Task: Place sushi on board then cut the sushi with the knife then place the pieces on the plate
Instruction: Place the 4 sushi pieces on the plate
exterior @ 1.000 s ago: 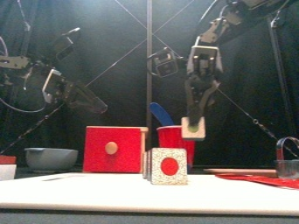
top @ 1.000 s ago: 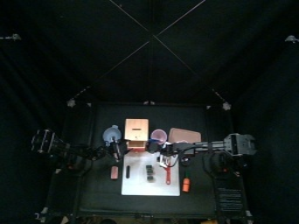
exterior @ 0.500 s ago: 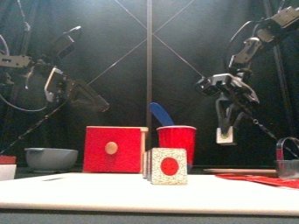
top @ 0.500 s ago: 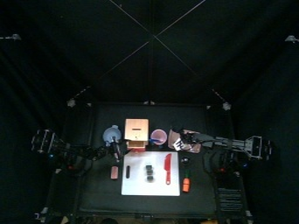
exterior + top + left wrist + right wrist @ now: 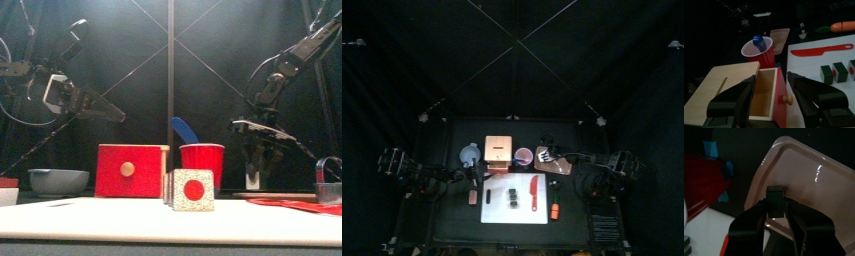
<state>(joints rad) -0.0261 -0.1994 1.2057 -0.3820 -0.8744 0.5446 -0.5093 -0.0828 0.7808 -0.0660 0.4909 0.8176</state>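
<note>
My right tool (image 5: pixel 545 158) is clamped on one sushi piece (image 5: pixel 775 198) above the pink tray (image 5: pixel 811 183), toward the table's (image 5: pixel 456 222) back edge; the other pieces (image 5: pixel 513 197) sit on the white cutting board (image 5: pixel 493 212). Plating step, I judge: next, lower and release it flat. My left tool (image 5: pixel 772 79) hangs open.

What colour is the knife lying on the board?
Red plastic toy knife, clearest in left wrist view.

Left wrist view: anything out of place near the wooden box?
The wooden box has its red drawer pulled partly out, hollow showing, which this task does not call for; the open left gripper hovers clear of it.
</note>
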